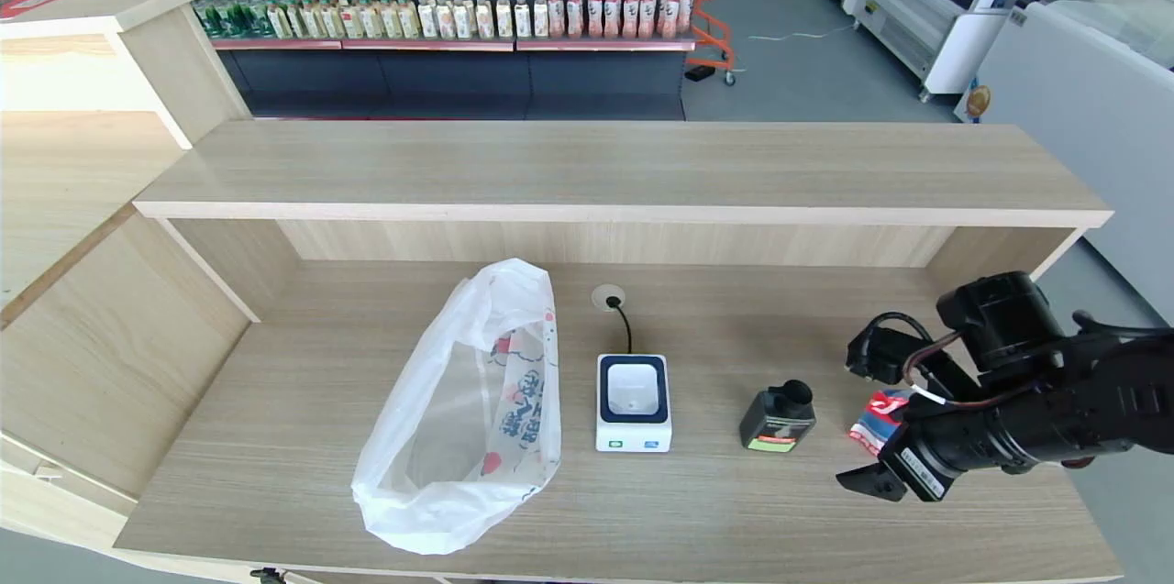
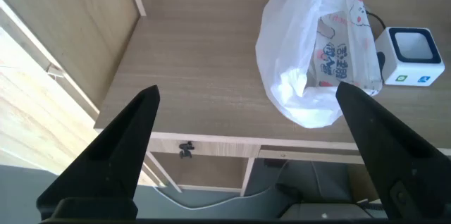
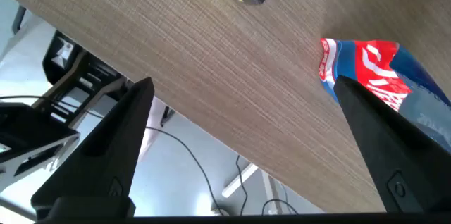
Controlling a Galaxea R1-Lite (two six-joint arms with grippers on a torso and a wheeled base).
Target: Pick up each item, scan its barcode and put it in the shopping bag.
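While right end effector [image 3: 243, 90] gapes empty beside packet [image 3: 373, 65], left end effector [image 2: 248, 91] gapes empty.

The white plastic shopping bag [image 1: 468, 410] lies slumped, mouth open toward me. To my right of it come the white scanner [image 1: 633, 401], a dark bottle [image 1: 778, 419] and a red-blue packet [image 1: 876, 419].

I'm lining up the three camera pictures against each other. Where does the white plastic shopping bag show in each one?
Head view: the shopping bag lies left of centre on the counter, just left of the scanner.
Left wrist view: the shopping bag lies on the counter, the scanner beside it.
Right wrist view: aimed elsewhere, at the red and blue packet on the counter.
Shared landmark: the scanner for two views, the counter for all.
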